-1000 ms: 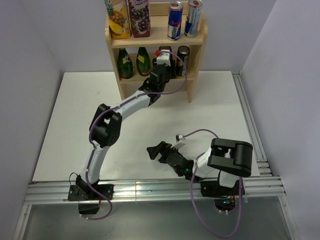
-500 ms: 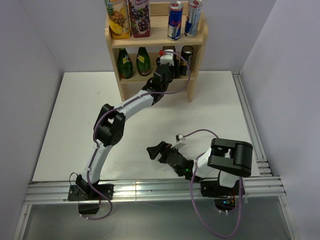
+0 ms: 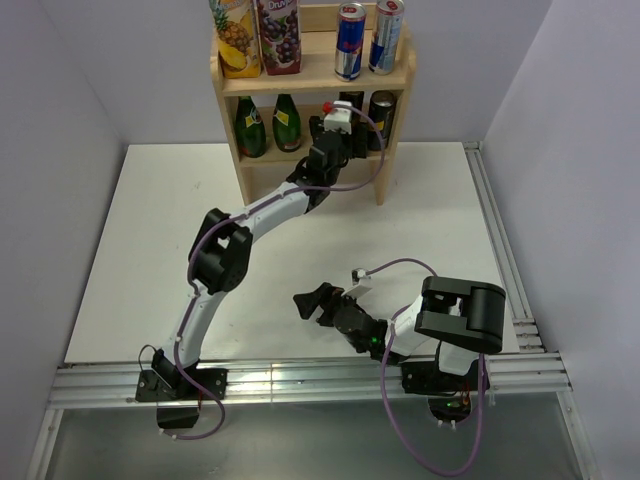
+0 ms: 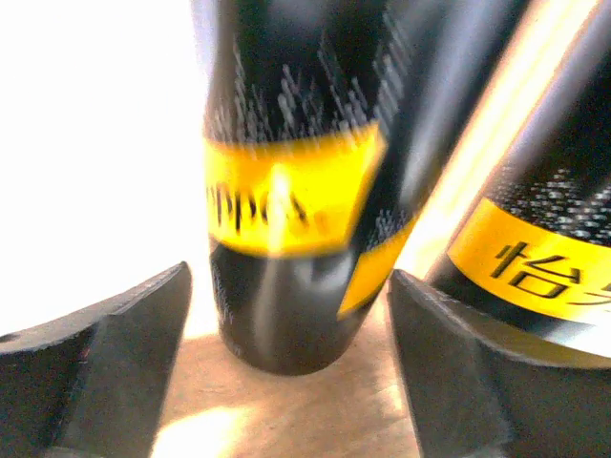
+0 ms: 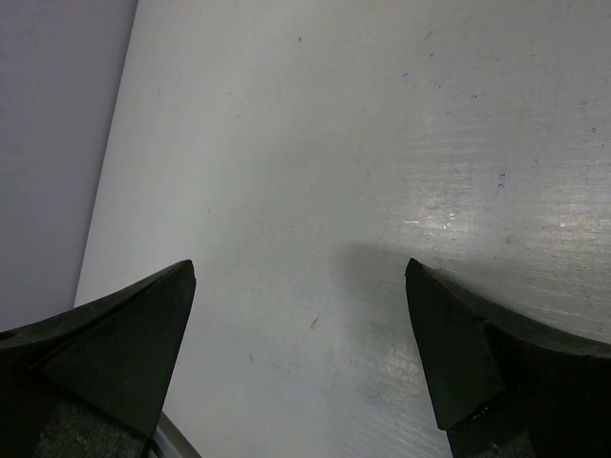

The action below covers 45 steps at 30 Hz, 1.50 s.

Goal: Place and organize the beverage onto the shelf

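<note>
Pale lilac-grey walls on 3 sides: back wall (image 3: 150, 70), L wall (image 3: 40, 250), R wall (image 3: 585, 200), all plain & matte. White counter (image 3: 140, 270) fills the middle; close up in right wrist view it shows faint specks, scuffs & a dull sheen. Aluminium rails (image 3: 300, 380) run along the near edge w/ glare on them. A narrower rail strip (image 3: 497, 240) runs along the counter's R side. Below the near rails is a grey surface (image 3: 300, 450), can't tell what. Light soft & even, shadows weak.
</note>
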{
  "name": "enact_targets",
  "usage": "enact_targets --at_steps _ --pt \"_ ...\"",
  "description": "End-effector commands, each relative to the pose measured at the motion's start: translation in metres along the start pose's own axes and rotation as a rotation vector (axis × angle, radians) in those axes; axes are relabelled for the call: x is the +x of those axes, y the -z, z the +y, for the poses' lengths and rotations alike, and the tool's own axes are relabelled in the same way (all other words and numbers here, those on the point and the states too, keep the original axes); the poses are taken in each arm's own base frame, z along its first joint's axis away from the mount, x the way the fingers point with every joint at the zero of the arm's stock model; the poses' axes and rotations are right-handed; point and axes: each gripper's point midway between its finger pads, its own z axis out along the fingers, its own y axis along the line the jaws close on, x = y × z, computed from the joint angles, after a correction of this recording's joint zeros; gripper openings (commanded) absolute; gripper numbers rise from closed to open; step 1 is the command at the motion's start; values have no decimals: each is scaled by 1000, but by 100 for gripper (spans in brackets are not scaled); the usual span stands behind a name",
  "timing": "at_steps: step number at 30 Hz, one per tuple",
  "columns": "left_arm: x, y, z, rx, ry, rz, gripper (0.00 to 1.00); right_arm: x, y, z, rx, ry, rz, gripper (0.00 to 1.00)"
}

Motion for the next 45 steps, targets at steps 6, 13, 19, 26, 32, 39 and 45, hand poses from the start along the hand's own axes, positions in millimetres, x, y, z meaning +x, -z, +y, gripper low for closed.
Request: enact_targets --at_steps 6,13,19,26,32,39,45 --pt "29 12 -10 31 -11 79 98 42 36 -117 314 282 210 100" --pt "29 18 -7 20 -11 80 98 42 36 -118 317 283 210 100" --pt "32 23 -4 12 -11 89 98 44 37 -118 318 285 210 100" --pt "43 42 1 -4 -24 114 98 46 38 -119 323 297 210 100" --pt "48 74 8 -36 -47 134 99 45 40 -110 312 303 195 100" --pt "27 145 5 -76 -31 121 99 42 50 -96 317 352 172 100" --pt "22 225 18 -158 -14 180 96 17 64 -56 321 415 80 100"
